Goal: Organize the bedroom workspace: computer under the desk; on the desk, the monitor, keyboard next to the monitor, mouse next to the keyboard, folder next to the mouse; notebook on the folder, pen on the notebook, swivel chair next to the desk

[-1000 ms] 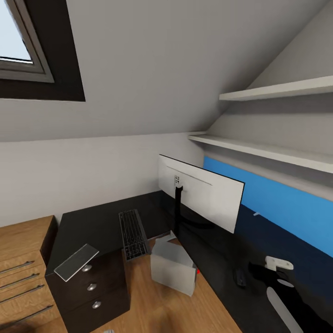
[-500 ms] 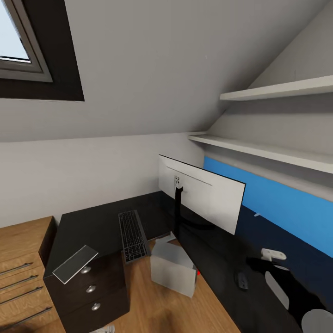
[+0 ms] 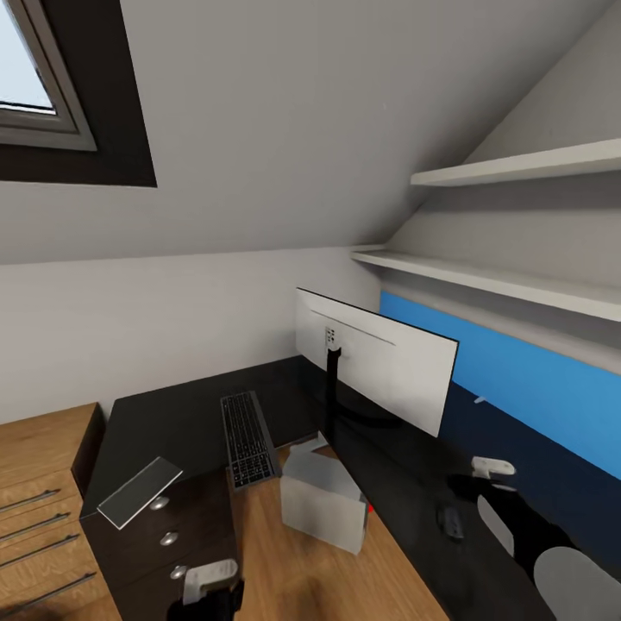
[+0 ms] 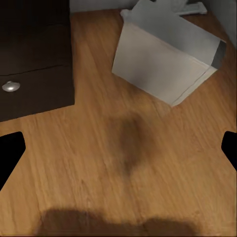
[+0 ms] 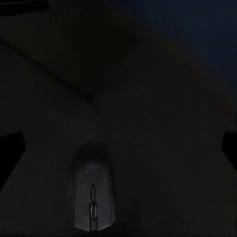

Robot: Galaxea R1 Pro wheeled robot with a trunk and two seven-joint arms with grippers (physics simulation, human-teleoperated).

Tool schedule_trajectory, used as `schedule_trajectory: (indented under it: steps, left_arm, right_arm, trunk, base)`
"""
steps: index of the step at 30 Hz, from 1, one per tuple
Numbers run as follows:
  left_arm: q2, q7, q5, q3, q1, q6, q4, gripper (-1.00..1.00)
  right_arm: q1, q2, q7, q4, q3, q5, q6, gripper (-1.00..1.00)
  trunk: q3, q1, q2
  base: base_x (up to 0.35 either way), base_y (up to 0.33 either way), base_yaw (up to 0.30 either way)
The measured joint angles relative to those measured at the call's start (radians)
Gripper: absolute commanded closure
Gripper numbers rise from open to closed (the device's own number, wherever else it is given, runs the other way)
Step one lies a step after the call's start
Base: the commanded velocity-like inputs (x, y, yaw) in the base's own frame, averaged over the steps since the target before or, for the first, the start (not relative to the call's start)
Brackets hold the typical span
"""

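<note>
Item, change noted: over the last second my right tool (image 3: 483, 483) has drawn in over the glossy black L-shaped worktop (image 3: 181, 423) toward the small dark rounded mouse (image 3: 450, 521), which now lies just below and ahead of it; my left tool (image 3: 207, 586) has risen into the head view. Both tools empty, fingers spread wide. Judgement: right arm is lining up to take the mouse for a move toward the keyboard. Item: slim dark grey keyboard (image 3: 247, 437), well off from the right tool, partly overhanging the worktop edge. Item: wide white-backed monitor (image 3: 379, 366) standing beyond the mouse. Item: light grey box computer (image 4: 165, 61) on the light wood floor (image 4: 123, 163), ahead of my left tool. Room: sloped pale walls, black-framed skylight (image 3: 52, 95), white shelves (image 3: 509, 168).
</note>
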Motion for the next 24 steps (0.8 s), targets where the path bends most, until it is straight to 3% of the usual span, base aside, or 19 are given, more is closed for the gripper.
schedule_trajectory:
  steps: [4, 7, 12, 16, 24]
  left_arm:
    - [-0.018, 0.002, 0.0, -0.013, 0.0, 0.121, -0.067, -1.0]
    - [-0.053, 0.006, -0.001, -0.023, 0.0, 0.23, -0.144, -1.0]
    - [-0.095, 0.02, -0.002, -0.027, 0.0, 0.311, -0.238, -1.0]
    - [-0.098, 0.027, -0.001, -0.027, 0.0, 0.386, -0.295, -1.0]
    - [-0.098, 0.029, -0.001, -0.016, 0.0, 0.409, -0.304, -1.0]
  right_arm:
    - [-0.01, 0.026, -0.004, 0.015, 0.0, 0.004, 0.003, -1.0]
    - [-0.015, 0.048, -0.007, 0.022, 0.002, 0.014, 0.017, -1.0]
    - [-0.017, 0.057, -0.008, 0.023, 0.001, 0.031, 0.033, -1.0]
    - [-0.017, 0.059, -0.009, 0.022, 0.0, 0.037, 0.038, -1.0]
    - [-0.018, 0.06, -0.01, 0.023, -0.001, 0.038, 0.039, -1.0]
  trunk:
    - [-0.013, 0.015, -0.028]
    - [-0.022, 0.027, -0.049]
    - [-0.038, 0.046, -0.084]
    - [-0.05, 0.061, -0.112]
    - [-0.076, 0.092, -0.168]
  base:
    - [0.0, 0.0, 0.0]
    - [0.0, 0.0, 0.0]
    - [0.0, 0.0, 0.0]
    - [0.0, 0.0, 0.0]
    - [0.0, 0.0, 0.0]
